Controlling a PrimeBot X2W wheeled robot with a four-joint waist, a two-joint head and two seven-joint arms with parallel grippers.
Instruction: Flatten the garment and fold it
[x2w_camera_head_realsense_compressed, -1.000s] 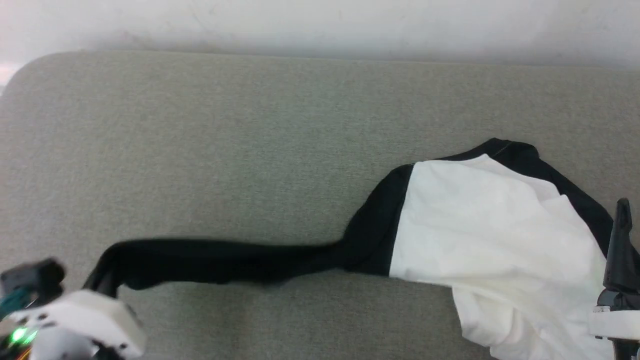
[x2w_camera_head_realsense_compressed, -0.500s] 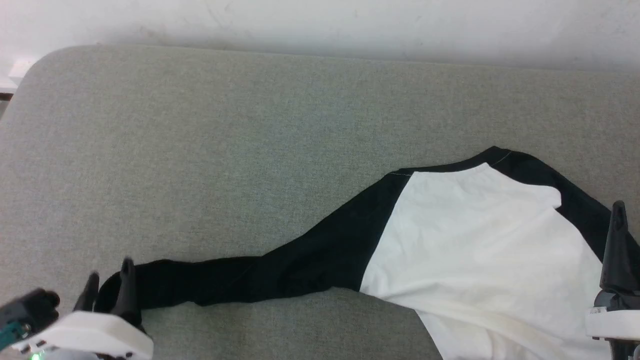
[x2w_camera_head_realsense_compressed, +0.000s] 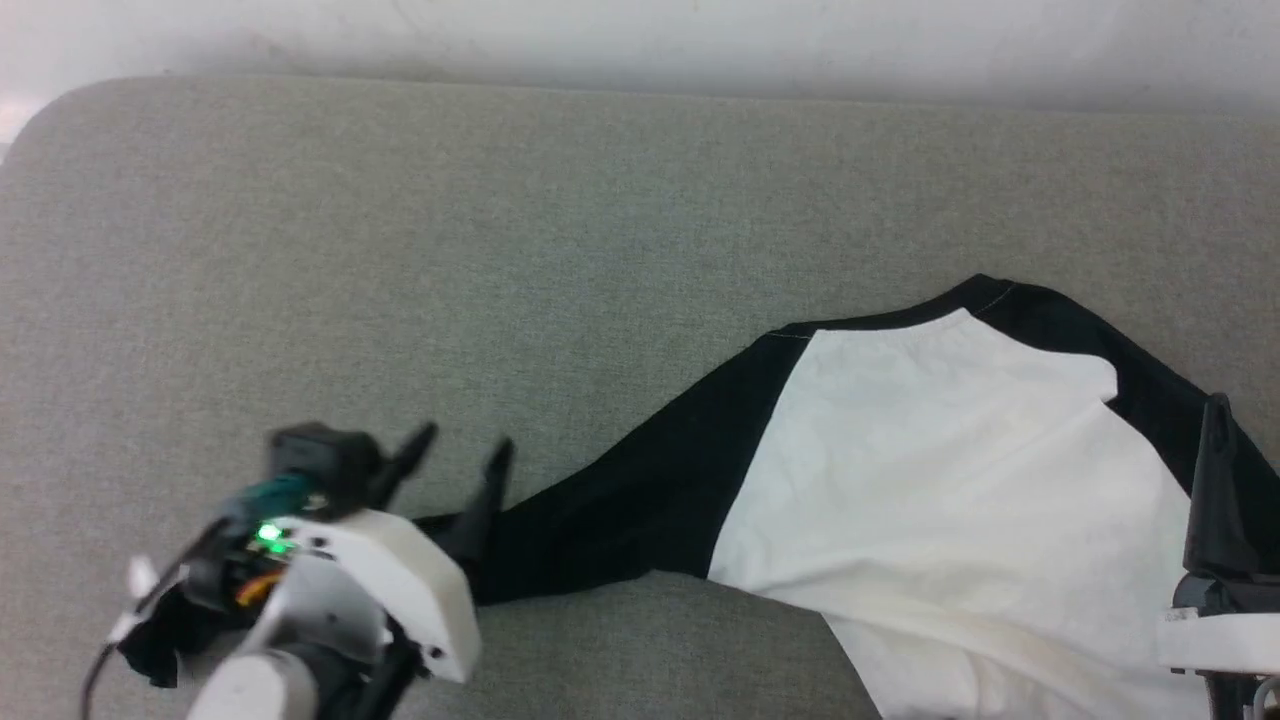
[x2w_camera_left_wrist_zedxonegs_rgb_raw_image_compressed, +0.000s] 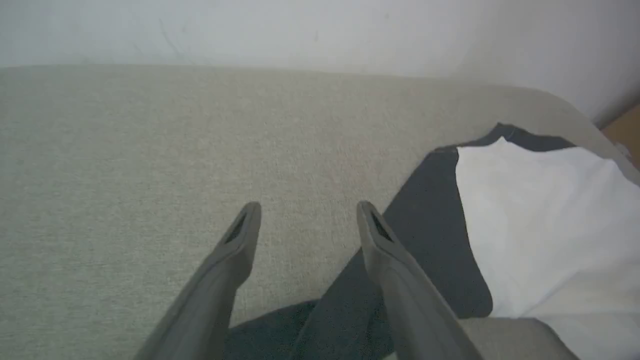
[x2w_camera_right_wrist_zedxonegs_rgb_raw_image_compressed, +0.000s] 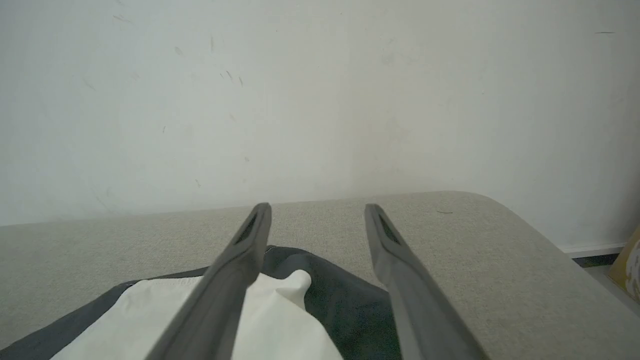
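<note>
The T-shirt (x2w_camera_head_realsense_compressed: 930, 470) lies on the grey padded surface (x2w_camera_head_realsense_compressed: 500, 200). Its black sleeve (x2w_camera_head_realsense_compressed: 620, 500) runs under one finger of the left gripper (x2w_camera_left_wrist_zedxonegs_rgb_raw_image_compressed: 308, 210), whose fingers are spread with nothing between them. The right gripper (x2w_camera_right_wrist_zedxonegs_rgb_raw_image_compressed: 317, 207), also spread and empty, hangs over the shirt's black shoulder. Beyond it stands a white wall (x2w_camera_right_wrist_zedxonegs_rgb_raw_image_compressed: 300, 100).

left pincer (x2w_camera_left_wrist_zedxonegs_rgb_raw_image_compressed: 308, 212): spread, empty | garment (x2w_camera_left_wrist_zedxonegs_rgb_raw_image_compressed: 540, 225): black sleeve (x2w_camera_left_wrist_zedxonegs_rgb_raw_image_compressed: 430, 215) runs beneath the fingers | surface: grey cushion (x2w_camera_left_wrist_zedxonegs_rgb_raw_image_compressed: 125, 150)
</note>
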